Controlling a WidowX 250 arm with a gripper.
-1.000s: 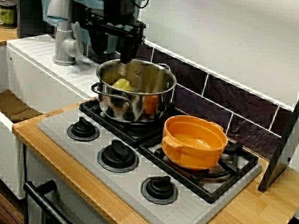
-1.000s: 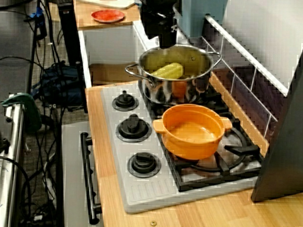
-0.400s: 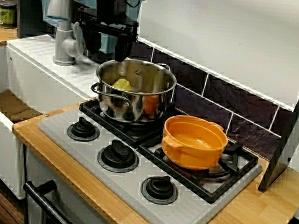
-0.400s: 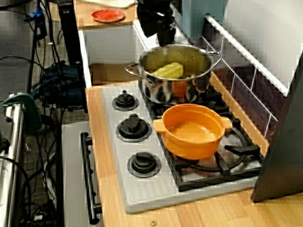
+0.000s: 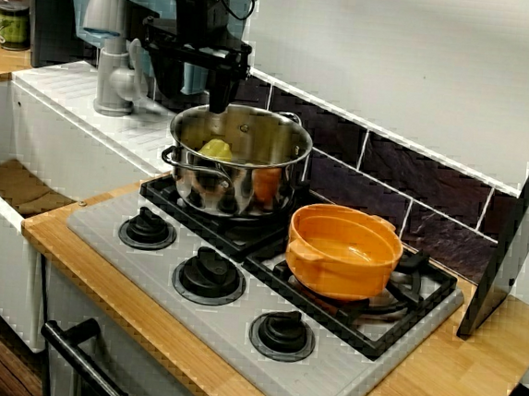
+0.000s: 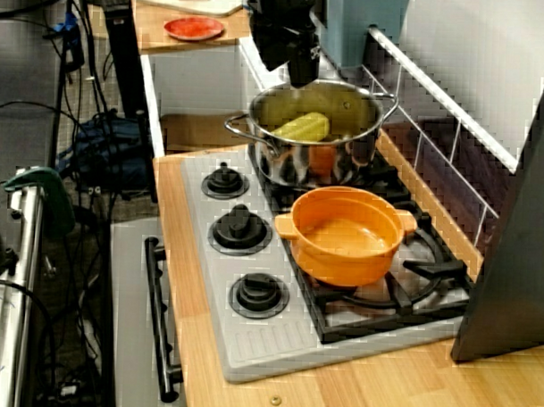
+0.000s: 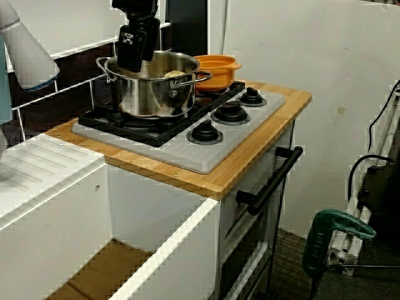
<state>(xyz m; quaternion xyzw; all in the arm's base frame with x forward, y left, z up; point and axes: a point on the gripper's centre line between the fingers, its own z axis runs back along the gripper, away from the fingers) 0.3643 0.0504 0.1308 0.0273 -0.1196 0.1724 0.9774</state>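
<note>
Beyond the knobs (image 5: pixel 209 275) and orange pot (image 5: pixel 341 271), the corn (image 5: pixel 216 147) lies in the steel pot (image 5: pixel 221 190), and the gripper (image 5: pixel 191 97) hangs over its far rim, jaws apart and empty; reaching the corn calls for moving in past the rim, toward the orange pot, then down.

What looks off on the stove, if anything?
Nothing stands out. The steel pot sits upright on the stove with corn inside, the orange pot upright beside it, no spills; the gripper hangs over the steel pot.
</note>
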